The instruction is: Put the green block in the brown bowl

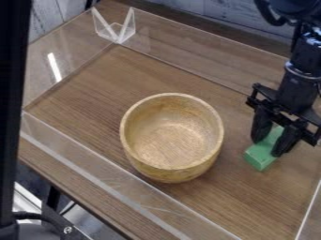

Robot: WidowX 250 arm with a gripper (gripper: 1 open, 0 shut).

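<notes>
Wood-grain desk (pixel 138 70), bordered by clear acrylic walls (pixel 75 141); brown bowl (pixel 172 136) near the front edge; green block (pixel 262 156) just beside it, toward the right edge.

A wood-grain bench (pixel 150 70) fills the scene, fenced by low clear acrylic walls (pixel 75 155) that catch pale glints of light. A small clear stand (pixel 114 26) sits at the far edge.

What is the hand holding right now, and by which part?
The hand is shut on the green block, gripping its upper end; the block's lower end looks to rest on the table beside the brown bowl.
</notes>
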